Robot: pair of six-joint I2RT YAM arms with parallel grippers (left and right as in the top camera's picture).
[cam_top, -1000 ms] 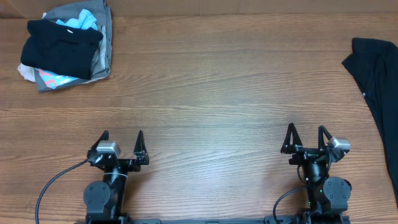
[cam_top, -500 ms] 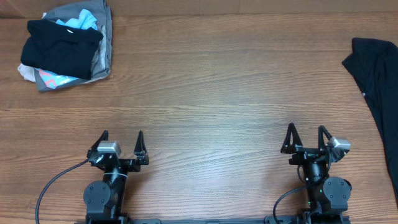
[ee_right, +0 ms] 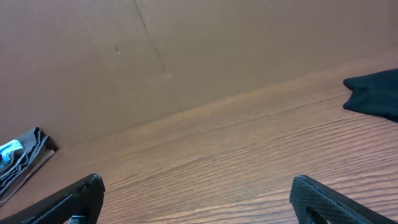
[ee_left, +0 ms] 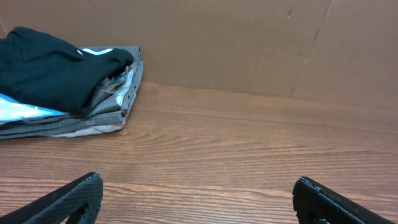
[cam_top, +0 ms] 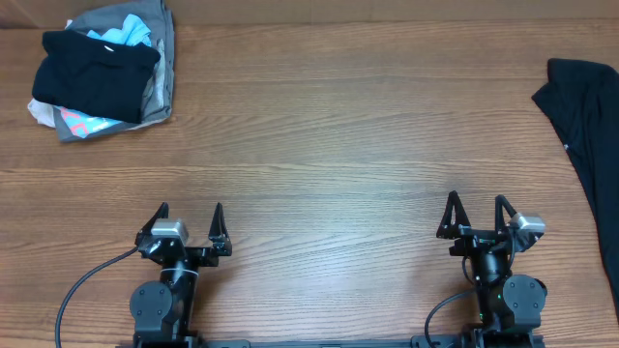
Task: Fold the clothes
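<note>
wooden table (cam_top: pixel 319 126) carries piled clothes (cam_top: pixel 102 72) and a black t-shirt (cam_top: pixel 590 126); left hand (cam_top: pixel 190 207) and right hand (cam_top: pixel 475 197) spread open, empty

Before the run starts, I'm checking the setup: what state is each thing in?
Shirt: unfolded, lying loose, partly out of frame.
Pile: stacked, roughly folded, a black garment on top.
Left hand: open, empty.
Right hand: open, empty.
</note>
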